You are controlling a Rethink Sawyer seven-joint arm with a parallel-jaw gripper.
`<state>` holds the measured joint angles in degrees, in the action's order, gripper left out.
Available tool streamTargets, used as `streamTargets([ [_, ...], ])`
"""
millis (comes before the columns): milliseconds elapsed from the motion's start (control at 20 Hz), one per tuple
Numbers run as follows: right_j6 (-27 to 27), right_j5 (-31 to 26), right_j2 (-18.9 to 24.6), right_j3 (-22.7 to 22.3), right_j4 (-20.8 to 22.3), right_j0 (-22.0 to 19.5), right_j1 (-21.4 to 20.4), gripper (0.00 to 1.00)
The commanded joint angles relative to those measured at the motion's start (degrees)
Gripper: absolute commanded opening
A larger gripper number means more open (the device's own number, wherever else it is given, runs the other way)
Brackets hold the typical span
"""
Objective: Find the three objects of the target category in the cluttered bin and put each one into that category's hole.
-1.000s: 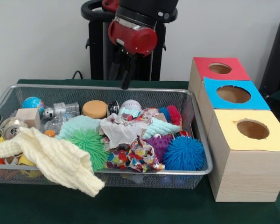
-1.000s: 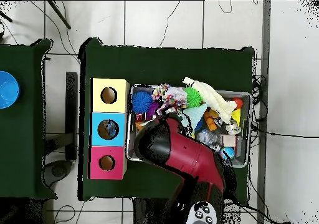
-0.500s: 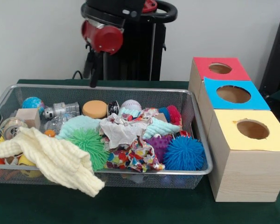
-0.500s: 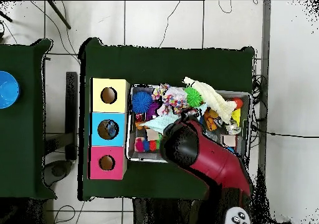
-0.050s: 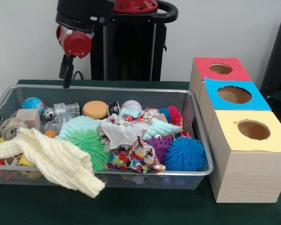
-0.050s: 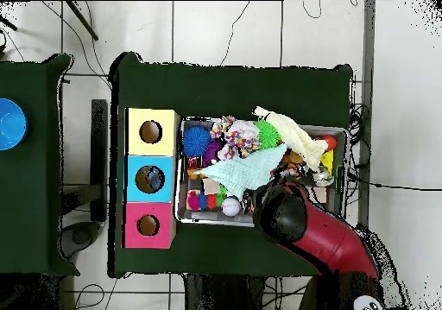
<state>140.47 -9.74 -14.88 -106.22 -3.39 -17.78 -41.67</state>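
On the green-covered worktop (image 5: pixel 131 208), nearest the camera, a ribbed cream knitted cloth (image 5: pixel 54 161) spills over the front rim of the silver wire-mesh bin (image 5: pixel 196 136). Just behind it lie a green spiky rubber ball (image 5: pixel 89 145), a blue spiky rubber ball (image 5: pixel 184 153) and a crumpled patterned rag (image 5: pixel 131 157); the target category is not given, so which three things are wanted cannot be said. To the side stand three wooden boxes topped yellow (image 5: pixel 253 131), blue (image 5: pixel 234 95) and red (image 5: pixel 221 69), each with a round hole. Along the bin's far wall sit a round tan disc (image 5: pixel 95 109), a small globe-printed ball (image 5: pixel 33 104) and a white baseball (image 5: pixel 131 106). Farthest back, the black claw (image 5: pixel 66 73) hangs above the bin's far rim, touching nothing and holding nothing. Everything in the bin lies below it and toward the camera, so any pick means coming forward and down. Its fingers are spread.
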Motion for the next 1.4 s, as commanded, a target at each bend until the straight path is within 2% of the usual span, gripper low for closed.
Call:
streamTargets([
  [50, -0.58, 4.96, 9.39, -4.91, 6.12, -3.35, 1.51, 1.0],
  [800, 3.05, 9.36, 12.86, -5.45, 10.22, -6.65, 2.99, 1.0],
  [1400, 4.46, 12.02, 14.31, -5.73, 11.55, -7.92, 4.1, 1.0],
])
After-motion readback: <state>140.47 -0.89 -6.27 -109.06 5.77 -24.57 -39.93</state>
